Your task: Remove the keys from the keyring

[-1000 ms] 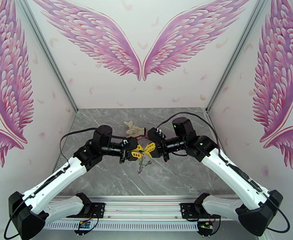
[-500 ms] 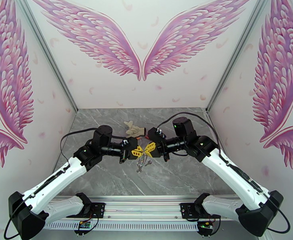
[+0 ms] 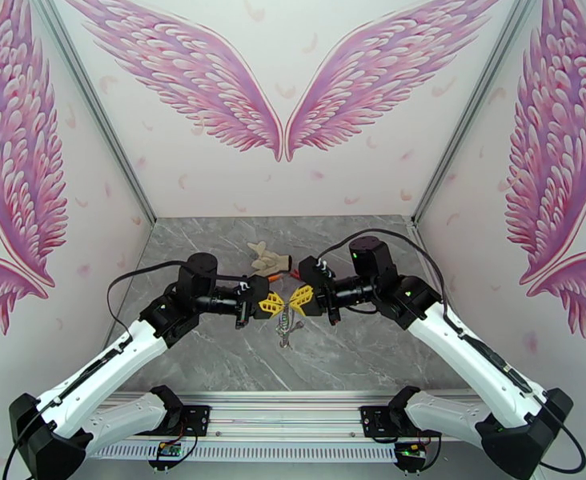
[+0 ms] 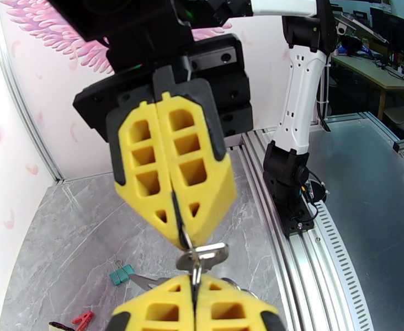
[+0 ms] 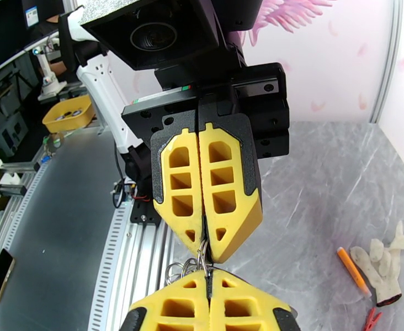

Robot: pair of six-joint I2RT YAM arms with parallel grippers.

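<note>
Tightly, keys (image 4: 202, 256) gripped by shut left pincer (image 4: 193, 282); keyring (image 4: 175, 209) pinched edge-on by right pincer (image 4: 181, 238), tip-to-tip opposite; small rings hung beneath both pincers, above table (image 3: 213, 362).

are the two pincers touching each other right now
Apart. The left wrist view shows a plain gap between the tips of the right pincer and the left pincer, with the keys spanning it, pinched by both.

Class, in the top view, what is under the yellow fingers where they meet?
Small silver keys dangle below the fingers, with the grey table beneath. What the fingers pinch is covered.
</note>
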